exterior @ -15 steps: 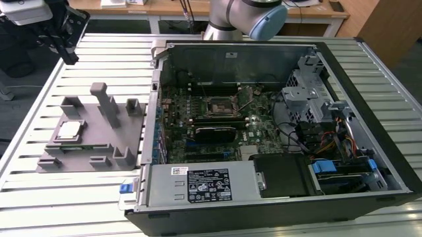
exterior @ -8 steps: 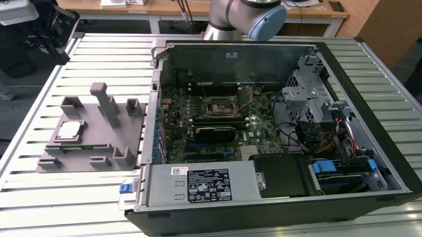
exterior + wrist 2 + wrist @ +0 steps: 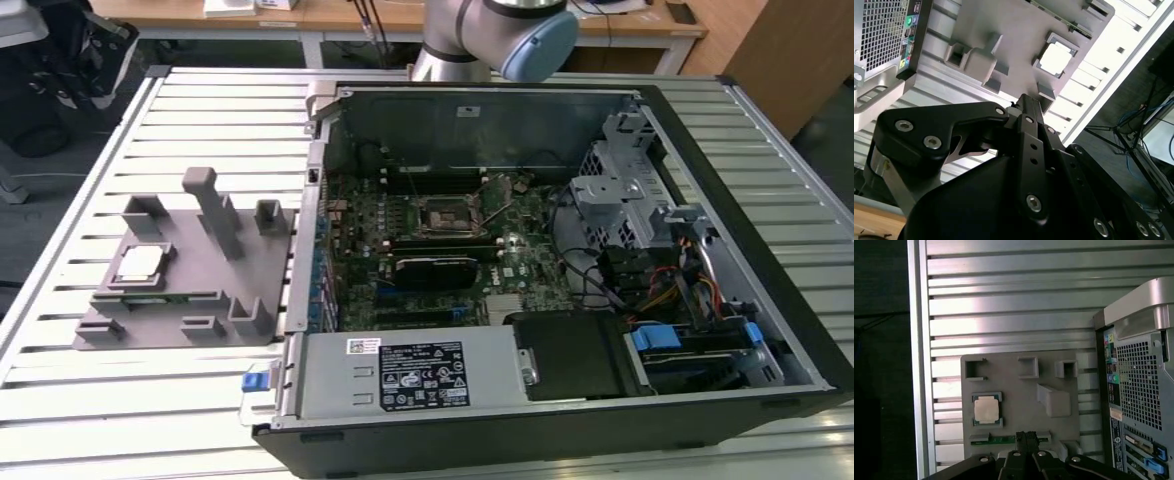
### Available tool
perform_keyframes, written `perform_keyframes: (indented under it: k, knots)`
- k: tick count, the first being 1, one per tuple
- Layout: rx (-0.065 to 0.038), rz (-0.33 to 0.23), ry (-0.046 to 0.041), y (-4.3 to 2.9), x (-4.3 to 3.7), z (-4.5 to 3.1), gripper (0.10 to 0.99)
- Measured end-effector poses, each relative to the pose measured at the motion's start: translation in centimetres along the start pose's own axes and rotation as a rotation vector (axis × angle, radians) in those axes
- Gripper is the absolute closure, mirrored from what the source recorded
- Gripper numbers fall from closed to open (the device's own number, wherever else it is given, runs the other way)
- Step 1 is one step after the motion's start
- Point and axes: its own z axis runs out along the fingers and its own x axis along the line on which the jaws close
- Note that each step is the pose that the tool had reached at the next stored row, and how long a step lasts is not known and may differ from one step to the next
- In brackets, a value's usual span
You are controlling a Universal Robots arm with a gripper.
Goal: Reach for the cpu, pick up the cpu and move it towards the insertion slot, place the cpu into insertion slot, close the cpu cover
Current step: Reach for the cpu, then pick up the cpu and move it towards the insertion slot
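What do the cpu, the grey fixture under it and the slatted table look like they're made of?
The cpu: silvery-white matte top, likely metal, with a green rim. The grey fixture: uniform matte grey, blocky shapes, probably plastic. The table: ribbed slats with a bright sheen, seemingly aluminium.
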Motion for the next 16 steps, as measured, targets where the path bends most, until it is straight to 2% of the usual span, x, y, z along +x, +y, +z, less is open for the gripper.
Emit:
perform_keyframes:
  k: [13,16]
  knots:
    - [0.0,0.0,0.001,-0.29,3.81,-0.02,0.98]
    - [0.0,0.0,0.0014,-0.32,4.18,0.0,0.98]
